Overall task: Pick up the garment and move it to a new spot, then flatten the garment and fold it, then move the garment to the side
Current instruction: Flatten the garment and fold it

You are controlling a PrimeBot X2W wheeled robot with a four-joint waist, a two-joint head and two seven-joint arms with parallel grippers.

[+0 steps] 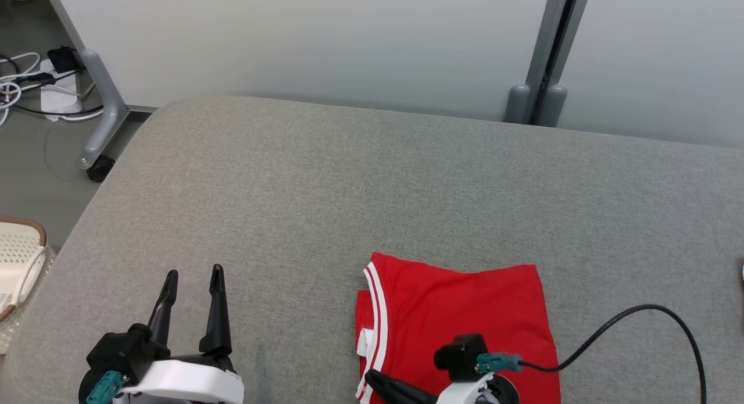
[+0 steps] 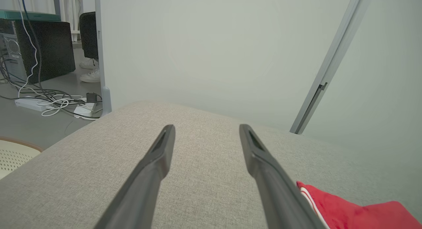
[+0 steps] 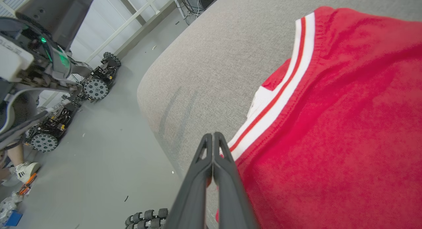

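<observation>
Right tool [image 1: 372,381] sat low at the near edge of the desk. Its two dark fingers were pressed together over the near left edge of the red shirt [image 1: 465,311], and the right wrist view showed no cloth held between them. Left tool [image 1: 194,271] hovered well off to the left, its fingers spread wide with nothing between them, clear of the cloth.

Beneath both lay the grey fabric-covered desk [image 1: 325,177], rounded at its far left corner. Behind it stood pale partition panels [image 1: 302,38] joined by a grey post.

The red shirt was folded into a rough rectangle, its white-and-red striped collar band [image 1: 378,311] turned toward the left. It lay flat near the desk's front edge, right of centre. The right tool's wrist hung over the shirt's near part, while the left tool stood well apart from the collar side.

A cream perforated basket [image 1: 20,253] showed beside the desk at far left. A black cable [image 1: 645,308] arched over the desk from the right wrist. White leads and a power strip [image 1: 55,96] lay on the floor near a castor foot.
</observation>
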